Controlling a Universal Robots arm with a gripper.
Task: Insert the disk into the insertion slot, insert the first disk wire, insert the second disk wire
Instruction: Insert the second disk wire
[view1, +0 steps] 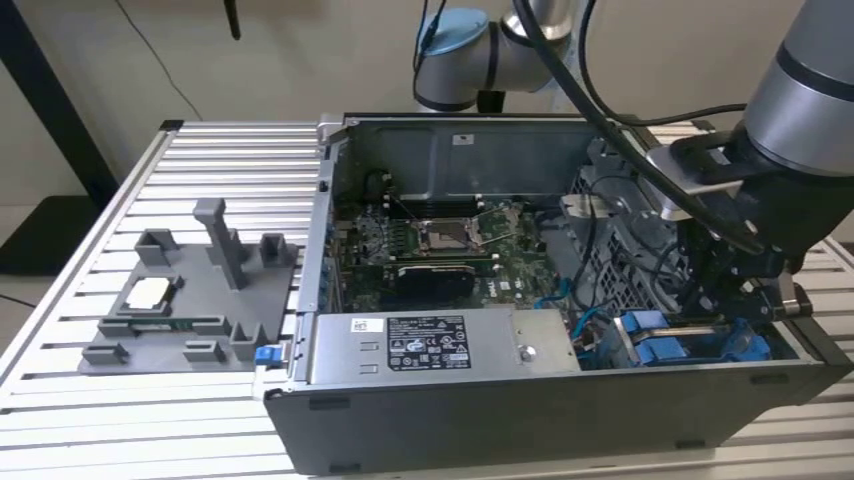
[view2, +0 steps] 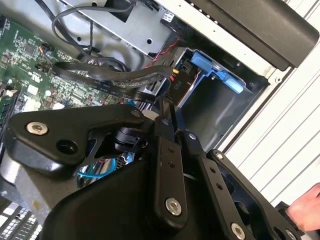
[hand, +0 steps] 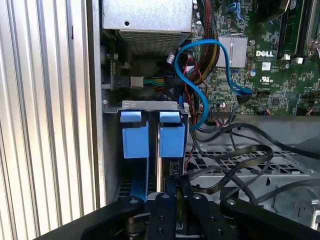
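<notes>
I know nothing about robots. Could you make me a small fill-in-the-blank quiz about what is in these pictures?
1. In the first wrist view, the end effector hangs close to two ____ tabs of the insertion slot.
2. The robot arm reaches into the computer case at the exterior view's ____ end.
3. The circuit board inside the case is ____.
4. The grey tray lies on the table to the exterior view's ____ of the case.

Missing words: blue; right; green; left.
</notes>
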